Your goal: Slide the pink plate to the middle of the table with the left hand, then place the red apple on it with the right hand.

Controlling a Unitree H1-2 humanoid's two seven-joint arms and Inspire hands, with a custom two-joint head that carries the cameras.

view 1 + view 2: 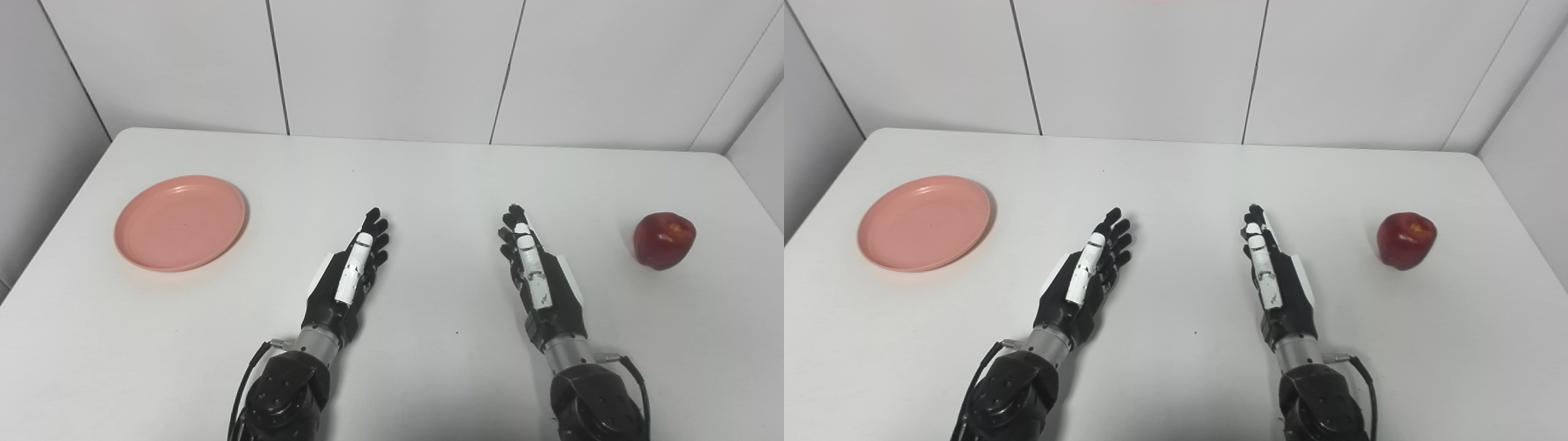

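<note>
A pink plate [180, 222] lies flat on the left side of the white table [429, 177], with nothing on it. A red apple [664, 240] stands near the table's right edge. My left hand [350, 275] rests edge-on near the table's middle, fingers stretched forward, open and holding nothing; the plate is well to its left. My right hand [538, 277] mirrors it, also open and holding nothing, with the apple a hand's length to its right. The same scene shows in the right eye view: plate [924, 222], apple [1405, 240].
White wall panels [392, 67] rise behind the table's far edge and along both sides. Between the two hands lies bare tabletop [438, 263].
</note>
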